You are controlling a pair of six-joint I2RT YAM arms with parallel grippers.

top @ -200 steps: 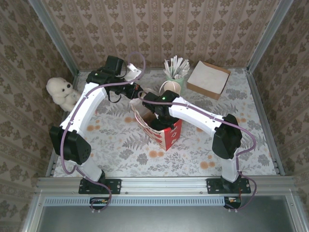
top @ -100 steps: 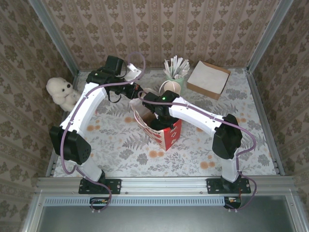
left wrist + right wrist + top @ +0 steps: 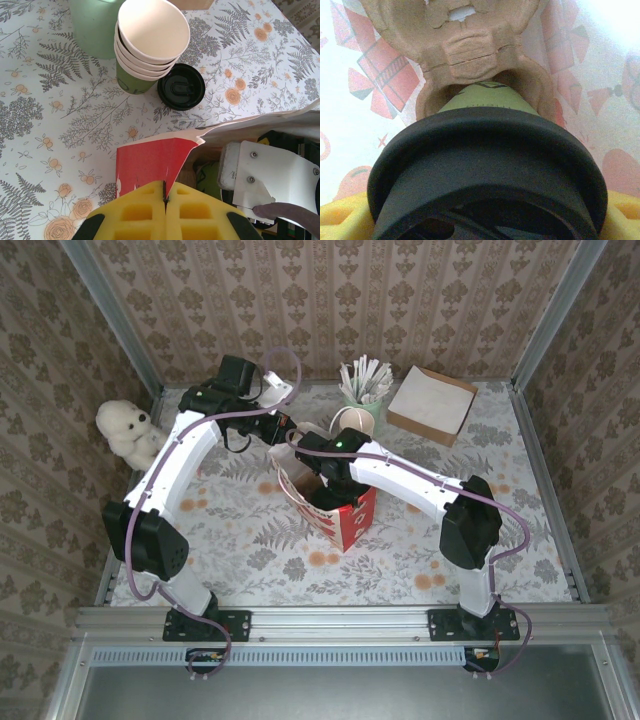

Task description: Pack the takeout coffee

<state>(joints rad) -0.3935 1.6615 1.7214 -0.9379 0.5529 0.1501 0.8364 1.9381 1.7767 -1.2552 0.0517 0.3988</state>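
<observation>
The takeout coffee (image 3: 485,150), a green cup with a black lid, sits low inside the red-and-white paper bag (image 3: 345,515). Its base rests in a pocket of a brown pulp cup carrier (image 3: 470,55). My right gripper (image 3: 485,220) reaches down into the bag, and its yellow pads (image 3: 340,217) press the lid rim from both sides. My left gripper (image 3: 165,200) is shut on the bag's red top edge (image 3: 150,160) and holds the mouth open. A bit of the green cup (image 3: 212,177) shows inside the bag, next to the right gripper's white housing (image 3: 265,175).
Behind the bag stand a stack of cream paper cups (image 3: 152,35), a loose black lid (image 3: 181,86) and a pale green cup of white sticks (image 3: 363,385). A cardboard box (image 3: 432,403) lies back right. A white plush toy (image 3: 128,430) sits by the left wall.
</observation>
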